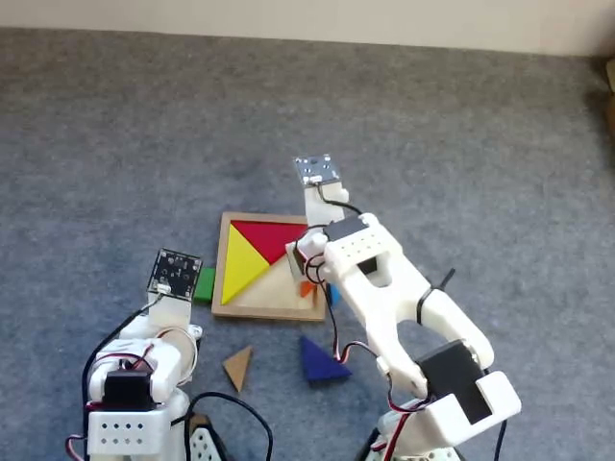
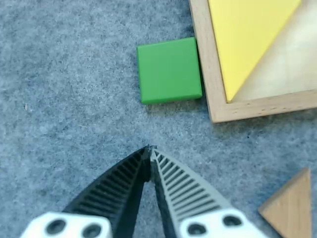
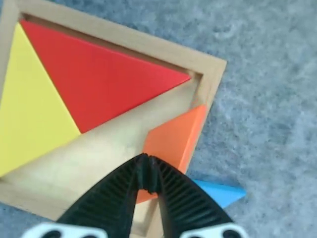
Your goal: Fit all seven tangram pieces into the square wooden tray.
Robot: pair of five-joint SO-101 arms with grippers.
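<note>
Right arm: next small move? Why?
Probably nudge the orange piece inward onto the bare floor beside the red triangle. It lies across the rim of the tray, partly inside, with the right gripper shut above it, so it likely cannot seat flat yet.

Bright, soft, even light overall, with faint, diffuse shadows close underneath.
</note>
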